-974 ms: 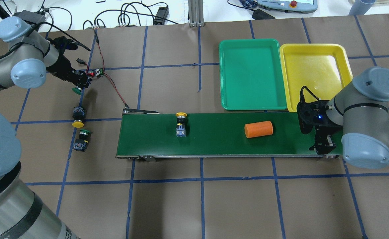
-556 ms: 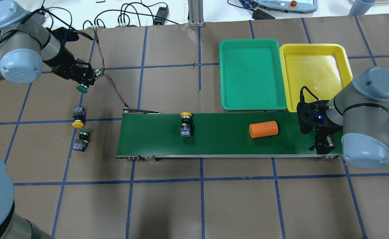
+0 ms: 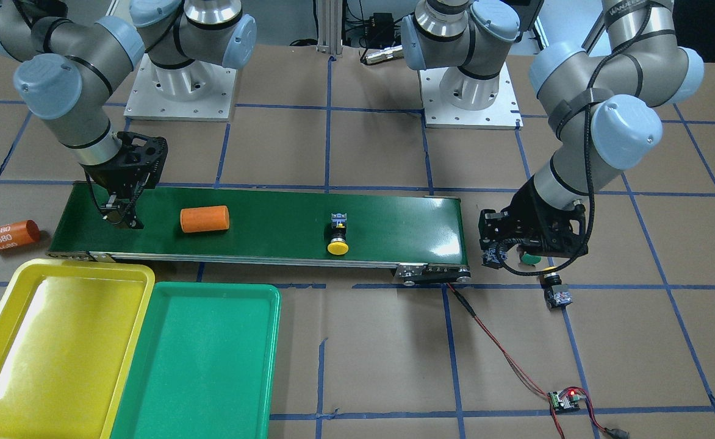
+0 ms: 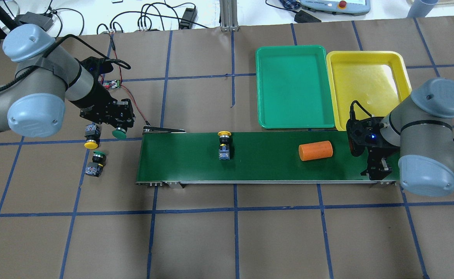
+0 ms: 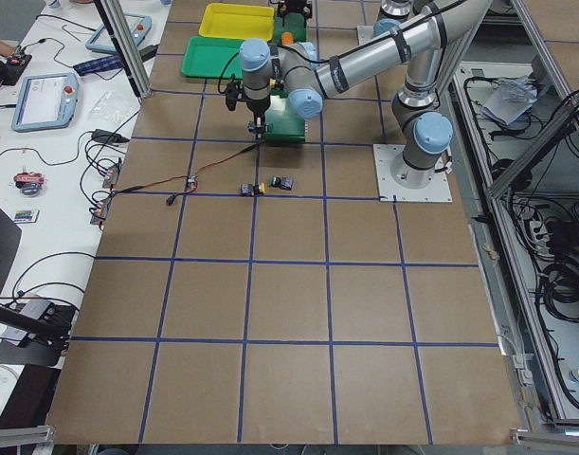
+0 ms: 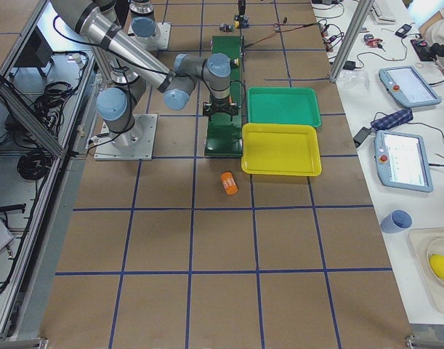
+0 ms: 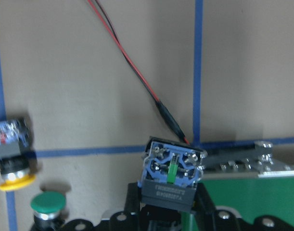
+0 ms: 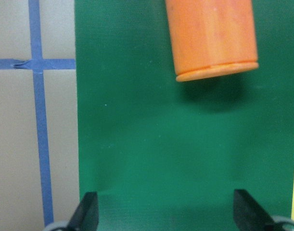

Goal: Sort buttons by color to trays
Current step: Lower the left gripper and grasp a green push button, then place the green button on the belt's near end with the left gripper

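Green button point(image 4: 119, 133) aloft; yellow button point(image 4: 224, 145) on belt point(image 4: 180, 162); two buttons point(image 4: 91, 138) tableside; trays point(image 4: 294, 87) adjacent

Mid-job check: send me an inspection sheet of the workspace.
Surface: brown paper-covered table with blue tape grid, carrying a long dark-green conveyor belt.
Job's things: green plastic tray and yellow plastic tray side by side, no buttons inside. Yellow-capped push-button on the belt; second yellow-capped button and a green-capped button on the table past the belt's end; held green-capped button in the left gripper.
Clutter: plain orange cylinder on the belt; orange cylinder marked 4680 on the table.
Grippers: left gripper shut on its button; right gripper open over the belt.
Cables: red-and-black wire to a small circuit board.
Surroundings: teach pendant beyond the table's far edge.
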You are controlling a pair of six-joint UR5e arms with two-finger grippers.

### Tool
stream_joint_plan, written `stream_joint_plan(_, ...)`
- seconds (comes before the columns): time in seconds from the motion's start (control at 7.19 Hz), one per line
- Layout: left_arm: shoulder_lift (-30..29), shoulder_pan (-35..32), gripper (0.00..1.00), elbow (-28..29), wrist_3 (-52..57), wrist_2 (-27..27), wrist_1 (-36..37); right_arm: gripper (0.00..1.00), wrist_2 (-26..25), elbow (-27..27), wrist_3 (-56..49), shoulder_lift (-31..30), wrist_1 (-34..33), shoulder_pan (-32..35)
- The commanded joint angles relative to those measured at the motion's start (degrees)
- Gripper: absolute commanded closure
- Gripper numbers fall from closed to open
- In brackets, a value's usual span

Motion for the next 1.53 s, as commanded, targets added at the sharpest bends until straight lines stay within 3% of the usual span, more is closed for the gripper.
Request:
stream_joint_plan(0.0,1.45,-3.62,1.00,-4.10,-4.59,-1.11,1.65,0.00,0.00,0.00,0.07,0.00,0.00,0.00)
stream_joint_plan(0.14,0.39,-5.47,1.00,-4.28,-5.21,-0.84,5.57,0.00,0.00,0.00,0.07,0.00,0.00,0.00)
stream_joint_plan(0.7,0.99,-6.11,1.00,-7.88,-6.36,-0.67,7.54,0.00,0.00,0.00,0.07,0.09,0.00,0.00)
stream_joint_plan(0.83,1.70,-6.11,0.63,-7.89,-6.36,-0.32,7.46,0.00,0.00,0.00,0.07,0.00,0.00,0.00)
stream_joint_plan(0.97,1.09,-5.93,0.01,-7.89,-7.06,-0.40,7.11,0.00,0.00,0.00,0.07,0.00,0.00,0.00)
stream_joint_plan(1.39,2.57,-5.85,0.00,-6.23,-7.15,-0.23,4.92,0.00,-0.09,-0.09,-0.02,0.00,0.00,0.00)
